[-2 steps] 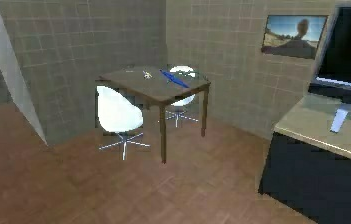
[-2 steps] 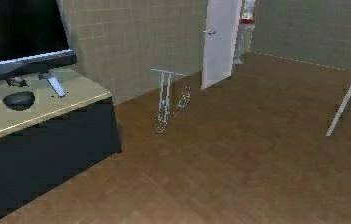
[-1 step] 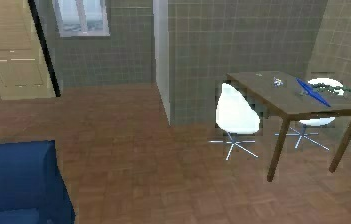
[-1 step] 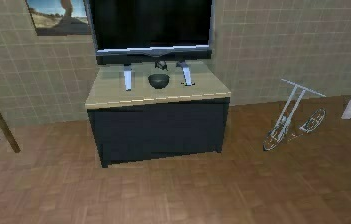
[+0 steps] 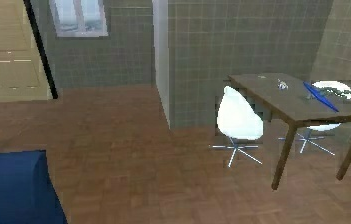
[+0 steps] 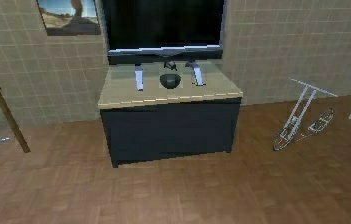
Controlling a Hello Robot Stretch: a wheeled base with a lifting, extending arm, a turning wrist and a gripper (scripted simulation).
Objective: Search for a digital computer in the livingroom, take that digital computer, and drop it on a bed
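dark blue upholstery, the corner of some padded piece of furniture (image 5: 18,190), sat nearest at the forward view's lower left, on a reddish-brown wood plank floor (image 5: 133,150). farther on, toward that view's right, stood a brown wooden table on brown legs (image 5: 273,95). on it lay a long blue object (image 5: 320,95) and a small pale item (image 5: 282,85), both too small to name. a white shell chair on a metal star base (image 5: 239,117) stood at the table's near left side, and a second white chair (image 5: 328,122) stood behind the table. beyond them rose a grey-green tiled wall (image 5: 243,40). at the far left were a cream set of drawers (image 5: 13,60) and a white-framed window (image 5: 79,15).

in the arm side view, a dark cabinet with a pale tan top (image 6: 170,125) stood against a beige tiled wall (image 6: 283,40). on its top were two slim white upright pieces (image 6: 139,78) (image 6: 196,74) with a small dark round object (image 6: 169,79) between them. a large black television screen (image 6: 163,25) rose just behind these. a framed picture (image 6: 66,15) hung to the screen's left, and a thin white metal frame (image 6: 303,115) leaned over on the floor to the cabinet's right.

the end effector's state could not be told. where the digital computer lay could not be told either.
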